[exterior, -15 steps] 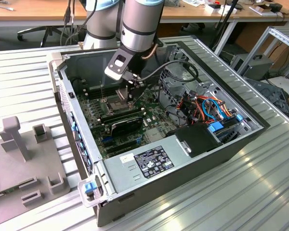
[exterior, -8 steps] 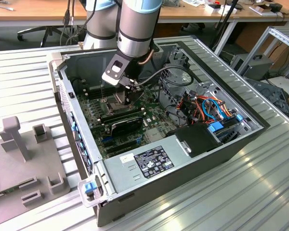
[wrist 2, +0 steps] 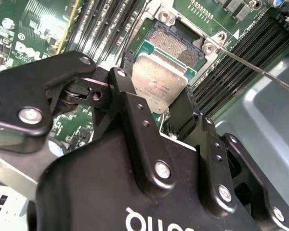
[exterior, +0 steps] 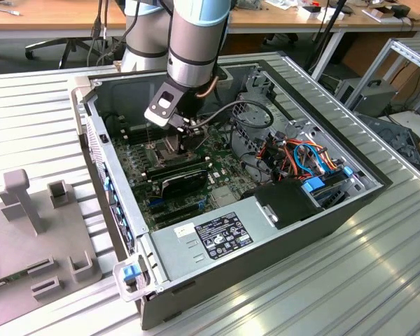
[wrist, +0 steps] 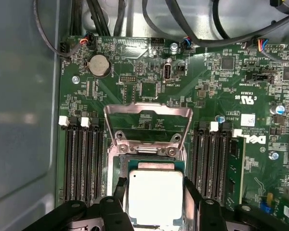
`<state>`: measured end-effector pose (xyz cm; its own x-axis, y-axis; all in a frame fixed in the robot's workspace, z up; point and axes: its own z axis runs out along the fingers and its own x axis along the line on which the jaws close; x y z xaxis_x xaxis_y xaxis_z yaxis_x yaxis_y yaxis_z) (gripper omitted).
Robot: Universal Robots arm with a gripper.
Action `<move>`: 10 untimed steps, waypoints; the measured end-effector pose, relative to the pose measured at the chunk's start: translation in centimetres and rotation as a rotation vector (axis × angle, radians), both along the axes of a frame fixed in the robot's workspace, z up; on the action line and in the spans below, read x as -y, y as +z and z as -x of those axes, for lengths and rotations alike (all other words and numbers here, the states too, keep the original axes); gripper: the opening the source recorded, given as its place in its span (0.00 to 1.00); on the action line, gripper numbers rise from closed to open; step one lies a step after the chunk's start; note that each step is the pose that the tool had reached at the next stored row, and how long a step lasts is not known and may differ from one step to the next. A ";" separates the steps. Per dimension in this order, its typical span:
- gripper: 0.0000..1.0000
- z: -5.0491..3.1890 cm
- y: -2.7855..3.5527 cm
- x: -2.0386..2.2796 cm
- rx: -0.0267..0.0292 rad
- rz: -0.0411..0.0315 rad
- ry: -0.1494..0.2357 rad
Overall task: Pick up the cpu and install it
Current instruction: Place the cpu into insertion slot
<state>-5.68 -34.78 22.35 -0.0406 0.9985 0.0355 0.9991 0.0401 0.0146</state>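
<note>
The arm reaches down into the open computer case (exterior: 350,203) lying on the ribbed metal tabletop (exterior: 378,280), and the gripper (exterior: 173,140) hangs over the motherboard (exterior: 224,175) in the far part of the case, toward the exterior view's left. From that view the arm's wrist hides what it carries. In both wrist views the black fingers (wrist: 189,192) are closed on two opposite edges of the cpu (wrist: 155,195), dull metal top up. The cpu (wrist 2: 159,82) hangs over the socket (wrist 2: 176,42), whose pin field shows past the chip's far edge; whether the chip touches the socket cannot be told, since the gripper body covers its near side. The socket's metal frame (wrist: 148,122) stands folded open, with memory slots (wrist: 82,163) on either side. The thin lever rod (wrist 2: 253,67) sticks out beside the socket. A grey fixture block (exterior: 35,231) is cut off at the exterior view's left
</note>
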 end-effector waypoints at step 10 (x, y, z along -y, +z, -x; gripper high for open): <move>0.55 0.38 -1.74 -0.12 0.0001 0.0000 -0.015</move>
<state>-6.06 -34.66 20.61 -0.0260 0.9990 0.0356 0.9996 0.0255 0.0147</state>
